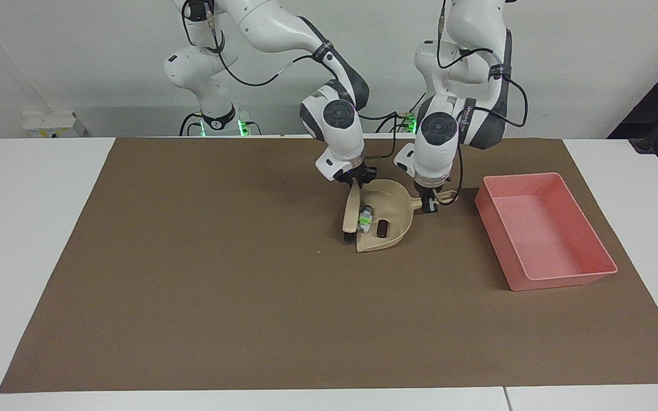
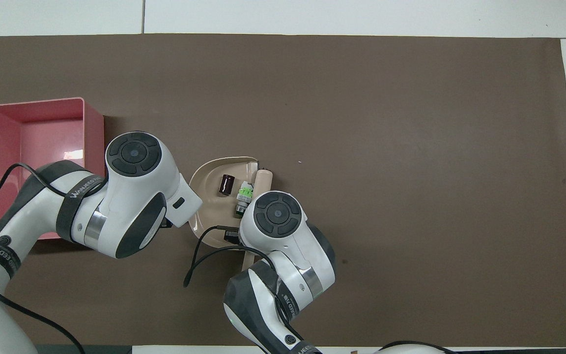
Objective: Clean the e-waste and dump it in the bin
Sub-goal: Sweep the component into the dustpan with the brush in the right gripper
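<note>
Both pieces of e-waste lie in the beige dustpan point(image 1: 393, 206): a white part with green bits point(image 1: 366, 218) and a dark cylinder point(image 1: 382, 228). The overhead view shows the dustpan point(image 2: 208, 199), the white part point(image 2: 244, 194) and the cylinder point(image 2: 226, 184). My right gripper point(image 1: 356, 182) is shut on a beige brush point(image 1: 351, 210), whose dark bristles rest at the dustpan's mouth. My left gripper point(image 1: 429, 203) is shut on the dustpan's handle. The pink bin point(image 1: 534, 228) stands beside the dustpan, toward the left arm's end of the table. Both grippers are hidden under the wrists in the overhead view.
A brown mat point(image 1: 220, 285) covers the white table point(image 1: 20, 228). The bin point(image 2: 37, 137) shows nothing inside. A tiny pale speck point(image 1: 318, 252) lies on the mat, farther from the robots than the brush.
</note>
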Controlling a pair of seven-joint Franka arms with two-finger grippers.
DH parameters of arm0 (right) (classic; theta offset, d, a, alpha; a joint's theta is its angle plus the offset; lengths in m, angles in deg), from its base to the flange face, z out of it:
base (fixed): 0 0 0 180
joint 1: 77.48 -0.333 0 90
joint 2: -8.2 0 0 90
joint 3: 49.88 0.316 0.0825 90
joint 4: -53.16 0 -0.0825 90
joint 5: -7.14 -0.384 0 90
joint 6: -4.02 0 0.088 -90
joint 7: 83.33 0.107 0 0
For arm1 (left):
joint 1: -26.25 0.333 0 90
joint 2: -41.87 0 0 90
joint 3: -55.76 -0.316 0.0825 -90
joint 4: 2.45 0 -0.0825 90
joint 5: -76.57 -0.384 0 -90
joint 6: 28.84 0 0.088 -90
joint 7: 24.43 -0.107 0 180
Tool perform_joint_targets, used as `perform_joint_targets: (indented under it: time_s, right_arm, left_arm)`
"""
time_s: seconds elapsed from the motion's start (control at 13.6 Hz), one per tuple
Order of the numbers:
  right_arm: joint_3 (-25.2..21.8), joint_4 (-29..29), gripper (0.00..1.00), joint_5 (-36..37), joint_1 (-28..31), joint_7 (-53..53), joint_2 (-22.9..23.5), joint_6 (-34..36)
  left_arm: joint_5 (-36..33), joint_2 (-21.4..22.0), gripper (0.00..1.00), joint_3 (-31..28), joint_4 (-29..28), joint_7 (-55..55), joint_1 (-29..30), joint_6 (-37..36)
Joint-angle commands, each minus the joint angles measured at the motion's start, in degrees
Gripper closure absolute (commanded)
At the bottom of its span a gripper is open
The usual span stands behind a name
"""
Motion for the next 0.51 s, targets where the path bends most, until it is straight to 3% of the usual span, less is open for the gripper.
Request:
perform_joint_targets:
  time_s: [0.0,0.44]
  right_arm:
    - [0.21,1.88,1.0,-1.25,-0.33,1.82,1.48,-0.42]
    - [0.21,4.96,1.0,-1.77,-0.33,3.32,2.62,0.82]
  left_arm:
    - [-1.3,2.01,1.0,-0.38,-1.65,0.59,-0.41,0.02]
    - [-1.3,1.84,1.0,-0.38,-1.74,-4.24,1.26,2.39]
